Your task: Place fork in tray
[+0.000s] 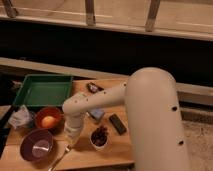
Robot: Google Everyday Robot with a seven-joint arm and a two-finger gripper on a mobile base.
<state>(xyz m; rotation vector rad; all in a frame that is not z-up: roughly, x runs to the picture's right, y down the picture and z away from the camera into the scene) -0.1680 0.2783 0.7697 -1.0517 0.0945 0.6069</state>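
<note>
Tool (69, 143) closed, over fork (59, 159), beside bowl (24, 141)

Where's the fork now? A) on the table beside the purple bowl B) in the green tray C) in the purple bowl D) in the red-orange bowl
A: the fork lies on the table beside the purple bowl, just under the gripper; the green tray holds no fork.

Blurred tool (68, 142) low over fork (59, 159)
</note>
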